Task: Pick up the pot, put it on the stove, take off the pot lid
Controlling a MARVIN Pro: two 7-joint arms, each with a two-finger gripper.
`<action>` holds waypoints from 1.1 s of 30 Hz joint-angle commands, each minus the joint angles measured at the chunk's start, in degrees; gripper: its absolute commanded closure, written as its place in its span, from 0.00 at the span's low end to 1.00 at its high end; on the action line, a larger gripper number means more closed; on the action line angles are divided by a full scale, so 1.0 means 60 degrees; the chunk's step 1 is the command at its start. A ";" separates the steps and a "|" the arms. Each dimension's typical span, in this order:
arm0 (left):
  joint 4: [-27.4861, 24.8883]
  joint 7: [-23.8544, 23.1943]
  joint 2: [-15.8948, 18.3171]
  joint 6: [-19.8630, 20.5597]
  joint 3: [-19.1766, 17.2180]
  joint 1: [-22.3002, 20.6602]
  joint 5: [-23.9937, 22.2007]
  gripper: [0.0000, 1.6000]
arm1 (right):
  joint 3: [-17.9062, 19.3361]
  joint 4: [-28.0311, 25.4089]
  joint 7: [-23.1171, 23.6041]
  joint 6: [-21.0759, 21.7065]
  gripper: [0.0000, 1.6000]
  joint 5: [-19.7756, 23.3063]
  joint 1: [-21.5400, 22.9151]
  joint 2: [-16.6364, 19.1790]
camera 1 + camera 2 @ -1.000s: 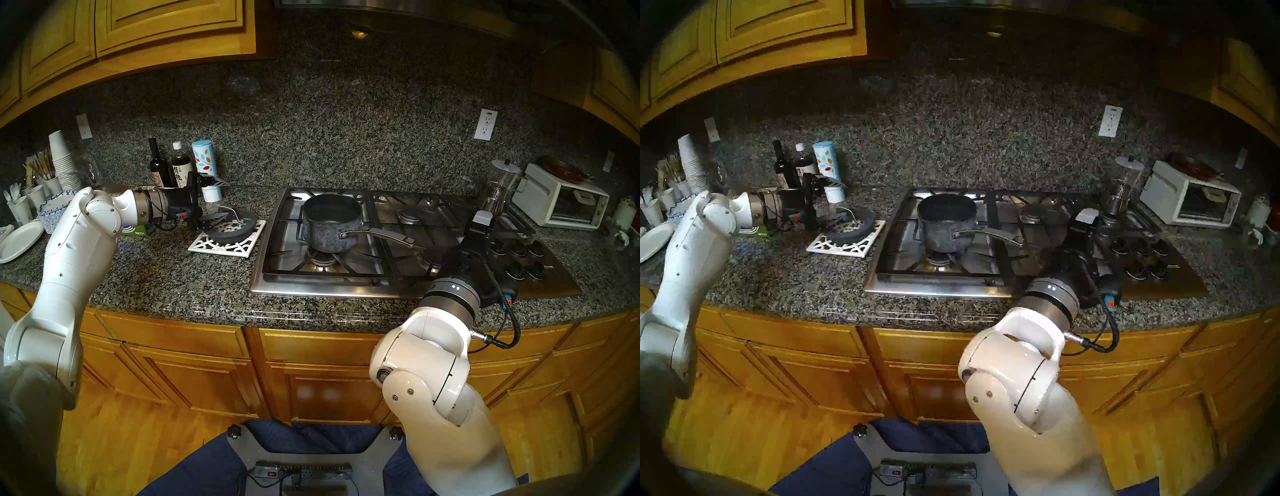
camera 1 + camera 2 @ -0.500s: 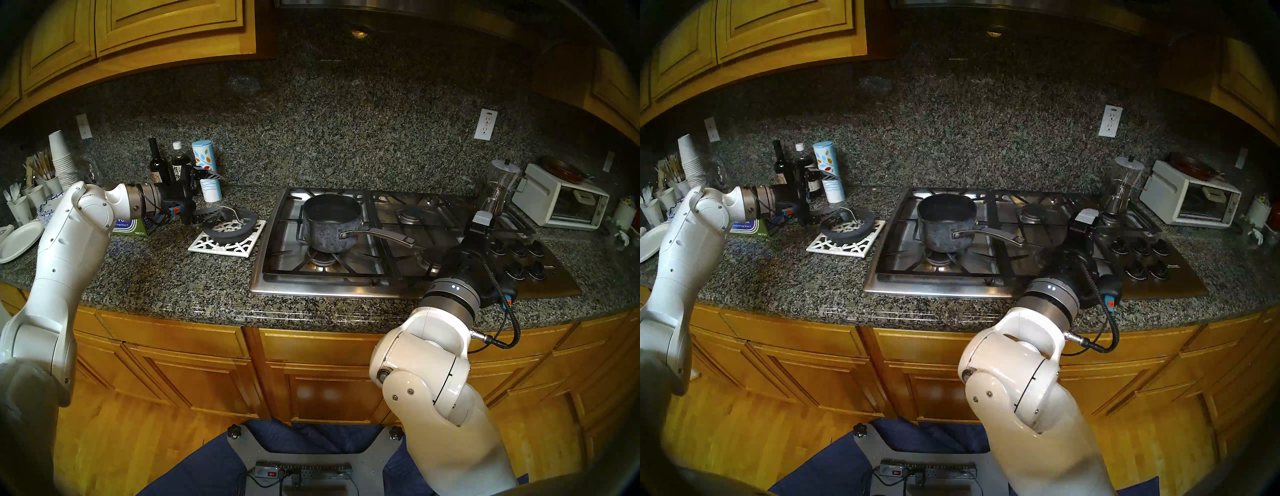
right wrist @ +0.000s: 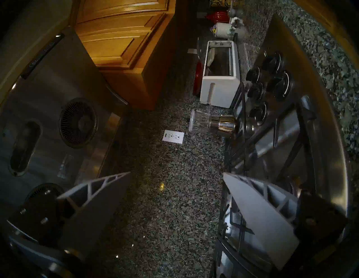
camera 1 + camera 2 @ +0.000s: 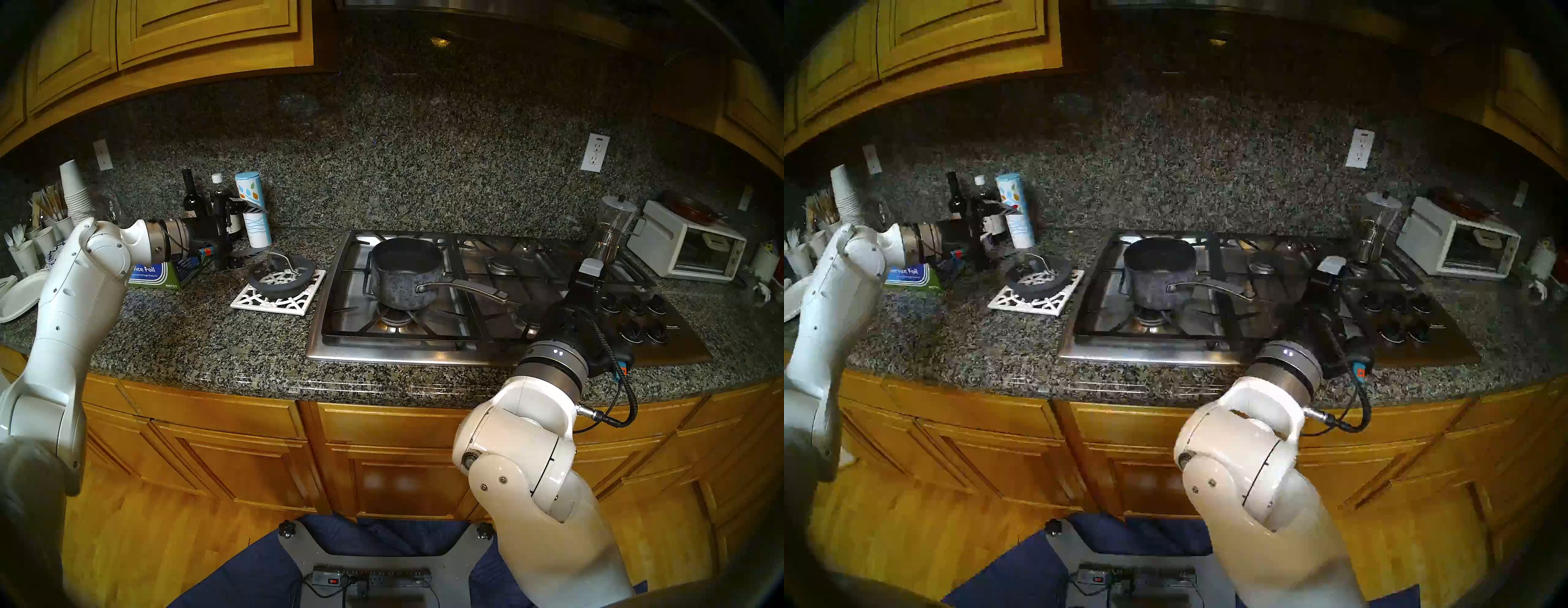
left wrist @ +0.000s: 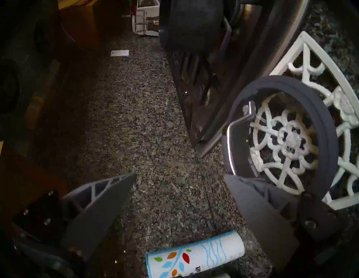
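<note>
Task looks done: pot (image 4: pixel 406 271) uncovered on stove (image 4: pixel 479 297); pot lid (image 4: pixel 282 278) resting on trivet (image 4: pixel 278 295), just beside left gripper (image 4: pixel 250 231), jaws wide, empty; right gripper (image 3: pixel 177 179) jaws wide, empty, near counter's front edge.

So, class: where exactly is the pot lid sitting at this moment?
In the head view, the pot lid rests on the white trivet, left of the stove, just right of the open left hand.

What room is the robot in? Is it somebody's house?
Most likely a home kitchen: a gas stove holds a pot, a white toaster oven sits on the granite counter, and wooden cabinets hang above.
</note>
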 commanded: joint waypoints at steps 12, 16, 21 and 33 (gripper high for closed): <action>-0.0229 0.0065 0.0131 0.0015 -0.0166 -0.0928 -0.0376 0.00 | 0.0015 -0.0224 -0.0635 0.0017 0.00 -0.0121 0.0121 -0.0014; -0.0186 0.0014 0.0129 0.0015 -0.0131 -0.0987 -0.0456 0.00 | 0.0009 -0.0229 -0.0677 0.0017 0.00 -0.0140 0.0129 -0.0008; -0.0139 -0.0086 0.0098 0.0015 -0.0099 -0.1033 -0.0654 0.00 | 0.0000 -0.0236 -0.0728 0.0017 0.00 -0.0170 0.0134 -0.0007; -0.0084 -0.0257 0.0118 0.0015 -0.0040 -0.1097 -0.0867 0.00 | -0.0008 -0.0240 -0.0774 0.0017 0.00 -0.0202 0.0142 -0.0001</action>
